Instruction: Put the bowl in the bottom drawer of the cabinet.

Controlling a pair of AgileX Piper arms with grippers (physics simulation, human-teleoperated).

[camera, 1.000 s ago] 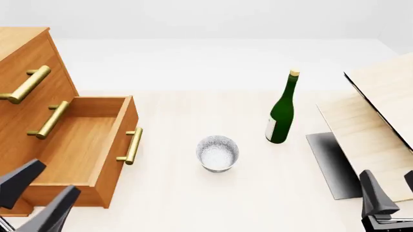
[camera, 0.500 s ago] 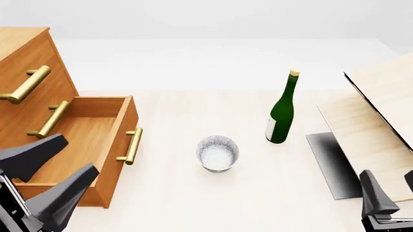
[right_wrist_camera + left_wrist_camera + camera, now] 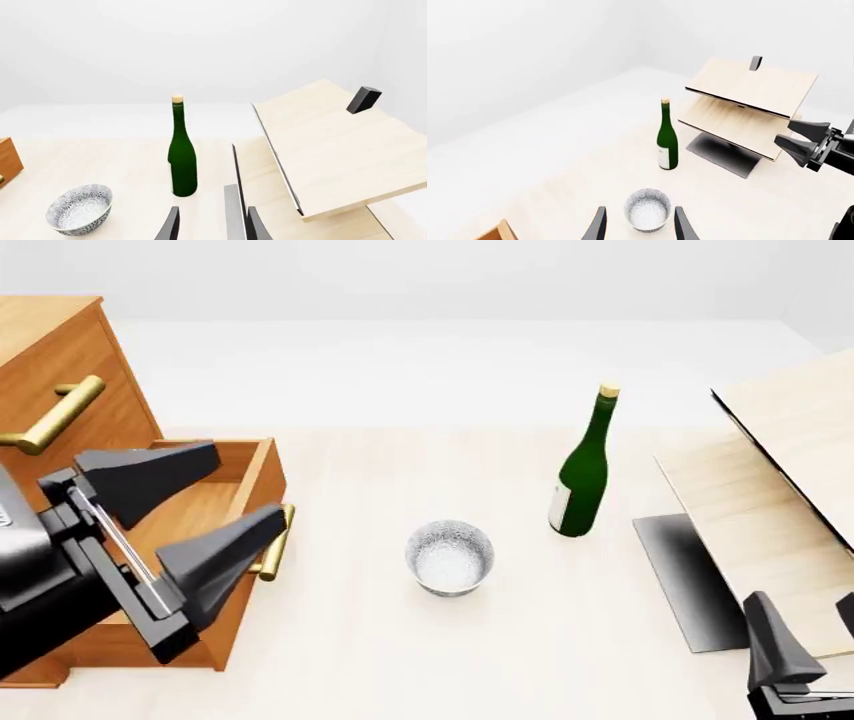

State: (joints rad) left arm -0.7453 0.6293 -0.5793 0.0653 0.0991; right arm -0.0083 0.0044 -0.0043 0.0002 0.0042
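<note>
Left tool (image 3: pixel 200 515): large at the left of the front frame, over the open drawer; fingers (image 3: pixel 220 555) spread apart, pointing right toward the middle, holding nothing.
Left arm: its dark body fills the lower left corner of the front frame, slanting up and to the right.
Right tool (image 3: pixel 801 660): low in the lower right corner of the front frame, mostly cut off; in its wrist view the two fingers (image 3: pixel 170 225) stand apart, empty.
Bowl (image 3: pixel 450 556): upright on the surface (image 3: pixel 400 660) at the centre of the front frame, touched by neither tool; it shows between the left fingertips in the left wrist view.
Drawer (image 3: pixel 247 495): pulled out at the left, partly hidden by the left tool.
Cabinet (image 3: pixel 54 350): upper left corner.
Bottle (image 3: pixel 583 475): upright, right of centre, apart from the bowl.
Boards (image 3: pixel 774 460): right edge, tilted.
</note>
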